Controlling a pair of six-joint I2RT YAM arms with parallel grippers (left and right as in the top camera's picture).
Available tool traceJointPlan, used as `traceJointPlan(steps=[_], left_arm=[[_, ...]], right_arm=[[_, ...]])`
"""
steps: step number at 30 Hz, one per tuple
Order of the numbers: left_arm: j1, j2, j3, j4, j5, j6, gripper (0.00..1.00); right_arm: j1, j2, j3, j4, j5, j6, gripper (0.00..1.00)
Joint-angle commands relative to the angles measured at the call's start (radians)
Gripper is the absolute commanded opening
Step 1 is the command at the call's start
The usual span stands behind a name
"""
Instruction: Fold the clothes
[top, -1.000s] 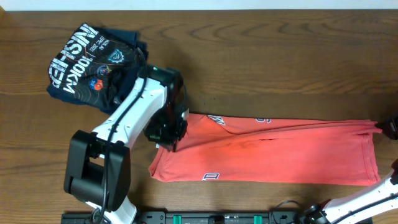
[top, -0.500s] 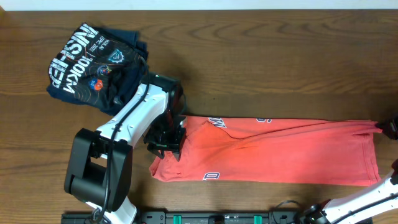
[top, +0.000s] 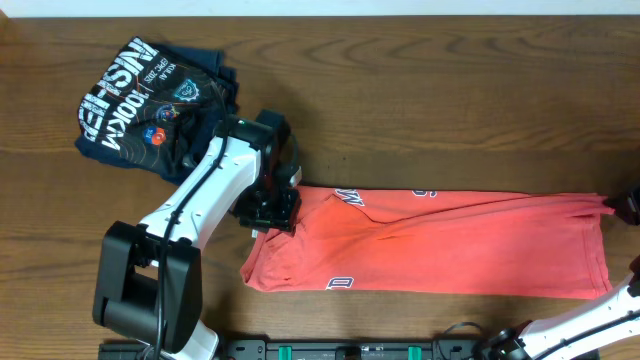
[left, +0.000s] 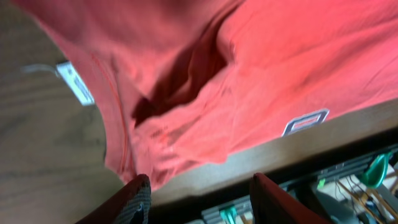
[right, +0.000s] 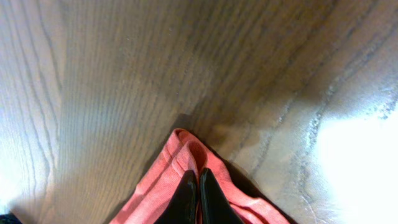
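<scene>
Shirt (top: 450, 245), orange-red, lies as a long strip on the worktop (top: 450, 110), folded lengthwise, running left to right on the robot's side. Bits of white lettering (top: 340, 284) show at its edges. Left claw (top: 272, 212) is over the shirt's left end, fingers spread, nothing between them. Its wrist view shows rumpled cloth below and a white label (left: 74, 81) by the cloth edge. Right claw (right: 198, 186) is at the far right, fingers pressed together, pinching the shirt's right corner, which is drawn to a point. Navy shirt (top: 150, 105) lies folded at back left, apart from the strip, beside the left arm.
</scene>
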Motion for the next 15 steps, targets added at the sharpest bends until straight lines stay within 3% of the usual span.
traceJointPlan(steps=[1, 12, 15], left_arm=[[-0.002, -0.008, -0.008, 0.018, -0.005, -0.016, 0.54], [-0.004, -0.007, -0.073, 0.061, 0.029, -0.016, 0.54], [-0.004, -0.007, -0.121, 0.119, 0.030, -0.028, 0.61]], right_arm=[[-0.006, -0.033, 0.011, -0.012, 0.036, 0.010, 0.01], [-0.006, -0.033, 0.011, -0.041, 0.109, 0.043, 0.01], [-0.006, -0.033, 0.011, -0.035, 0.084, 0.043, 0.01]])
